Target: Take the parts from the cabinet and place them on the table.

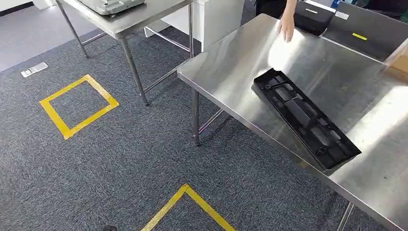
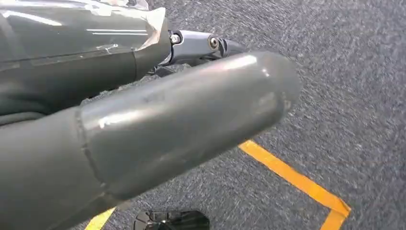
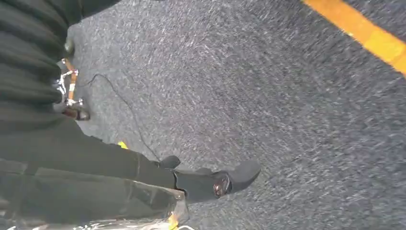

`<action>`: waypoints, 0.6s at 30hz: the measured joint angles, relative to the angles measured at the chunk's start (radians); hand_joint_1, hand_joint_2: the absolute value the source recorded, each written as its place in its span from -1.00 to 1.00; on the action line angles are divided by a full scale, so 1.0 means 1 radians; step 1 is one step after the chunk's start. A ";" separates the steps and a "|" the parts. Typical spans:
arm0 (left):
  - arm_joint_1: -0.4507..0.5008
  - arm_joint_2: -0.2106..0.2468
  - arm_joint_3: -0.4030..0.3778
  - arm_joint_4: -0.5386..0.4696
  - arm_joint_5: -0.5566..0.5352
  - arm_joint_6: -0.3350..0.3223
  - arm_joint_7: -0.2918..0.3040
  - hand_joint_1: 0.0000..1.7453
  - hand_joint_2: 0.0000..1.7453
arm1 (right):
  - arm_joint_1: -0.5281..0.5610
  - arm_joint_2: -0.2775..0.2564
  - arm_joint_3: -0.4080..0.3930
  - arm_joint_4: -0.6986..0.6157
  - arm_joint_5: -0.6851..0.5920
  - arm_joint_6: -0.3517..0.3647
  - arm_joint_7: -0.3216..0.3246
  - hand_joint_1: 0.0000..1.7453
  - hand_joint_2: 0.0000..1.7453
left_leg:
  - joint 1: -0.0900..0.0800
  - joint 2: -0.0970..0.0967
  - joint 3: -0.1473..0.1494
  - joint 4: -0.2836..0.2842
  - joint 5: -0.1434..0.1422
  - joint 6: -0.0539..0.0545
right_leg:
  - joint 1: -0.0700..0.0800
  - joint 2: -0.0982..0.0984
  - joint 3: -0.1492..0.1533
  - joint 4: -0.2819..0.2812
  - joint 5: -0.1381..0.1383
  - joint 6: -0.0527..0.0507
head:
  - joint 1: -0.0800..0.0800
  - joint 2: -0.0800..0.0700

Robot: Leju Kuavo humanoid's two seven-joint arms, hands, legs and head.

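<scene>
A long black plastic part lies flat on the steel table, set at a slant close to the table's near edge. My left hand hangs over the carpet with its thick grey thumb stretched out and nothing in it. My right hand also hangs above the carpet, its dark fingers extended and holding nothing. Neither hand is near the part.
A person's hand rests on the table's far side beside a black box. A cardboard box sits at the right edge. A second steel table stands to the left. Yellow tape squares mark the carpet.
</scene>
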 joint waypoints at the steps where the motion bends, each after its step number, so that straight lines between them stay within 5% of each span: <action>1: 0.000 -0.001 0.000 0.000 0.000 0.000 0.000 -1.00 -1.00 | 0.001 -0.001 0.000 0.000 0.000 0.000 0.002 -1.00 1.00 | 0.003 0.008 0.000 0.000 -0.001 -0.004 | -0.005 -0.001 0.025 -0.039 0.017 0.010 | 0.000 0.000; 3: -0.001 -0.003 0.000 0.000 0.000 0.000 0.000 -1.00 -1.00 | 0.000 -0.002 0.000 0.000 0.004 0.000 0.004 -1.00 1.00 | 0.012 0.025 0.001 0.004 -0.003 -0.018 | -0.014 -0.020 0.130 -0.216 0.074 0.034 | 0.000 0.000; 4: -0.003 -0.002 0.000 0.000 0.000 0.000 0.000 -1.00 -1.00 | -0.004 0.000 0.000 0.001 0.005 0.000 0.004 -1.00 1.00 | 0.007 0.032 0.004 0.011 -0.007 -0.032 | -0.017 -0.066 0.180 -0.304 0.089 0.038 | 0.003 0.000; 5: -0.002 0.002 0.000 0.000 0.001 0.000 0.000 -1.00 -1.00 | -0.008 0.005 0.000 0.003 0.006 0.000 0.005 -1.00 1.00 | 0.004 0.040 0.004 0.012 -0.012 -0.041 | -0.008 -0.079 0.168 -0.294 0.092 0.030 | 0.003 0.000; 6: -0.002 0.002 0.000 0.000 0.001 0.000 0.000 -1.00 -1.00 | -0.011 0.003 0.000 0.003 0.007 0.000 0.005 -1.00 1.00 | 0.003 0.046 0.009 0.014 -0.017 -0.051 | -0.005 -0.063 0.174 -0.296 0.096 0.008 | -0.003 0.000; 9: -0.007 -0.002 0.000 0.000 0.001 0.002 0.000 -1.00 -1.00 | -0.006 -0.001 0.000 0.004 0.010 0.000 0.009 -1.00 1.00 | 0.012 0.074 0.027 0.004 -0.020 -0.068 | 0.000 -0.032 0.168 -0.297 0.096 -0.022 | -0.005 0.000; 10: -0.007 -0.001 0.000 0.000 0.001 0.003 0.000 -1.00 -1.00 | -0.006 0.000 0.000 0.004 0.011 0.000 0.011 -1.00 1.00 | 0.020 0.046 0.025 0.018 -0.035 -0.076 | -0.014 -0.022 0.180 -0.298 0.100 -0.030 | -0.009 0.000; 12: -0.004 -0.001 0.000 0.000 0.000 0.003 0.000 -1.00 -1.00 | -0.007 -0.001 0.000 0.004 0.010 0.000 0.015 -1.00 1.00 | 0.019 -0.020 -0.017 0.128 -0.119 -0.075 | -0.007 -0.005 0.177 -0.298 0.105 -0.045 | -0.011 0.000; 14: 0.000 0.002 0.000 0.000 0.000 0.003 0.001 -1.00 -1.00 | -0.006 0.000 0.000 0.004 0.010 -0.001 0.016 -1.00 1.00 | 0.016 -0.038 -0.089 0.288 -0.190 -0.072 | 0.004 0.021 0.175 -0.297 0.105 -0.049 | -0.012 0.000; 16: 0.001 0.002 0.000 0.000 0.000 0.003 0.002 -1.00 -1.00 | -0.003 0.000 0.000 0.004 0.008 -0.001 0.019 -1.00 1.00 | 0.013 -0.040 -0.100 0.303 -0.170 -0.062 | 0.011 0.047 0.176 -0.297 0.105 -0.049 | -0.011 0.000; 18: 0.000 0.002 0.000 0.000 0.000 0.000 0.003 -1.00 -1.00 | -0.004 0.000 0.000 0.004 0.009 -0.001 0.020 -1.00 1.00 | 0.010 -0.052 -0.031 0.154 -0.080 -0.044 | 0.015 0.076 0.180 -0.297 0.105 -0.049 | -0.011 0.000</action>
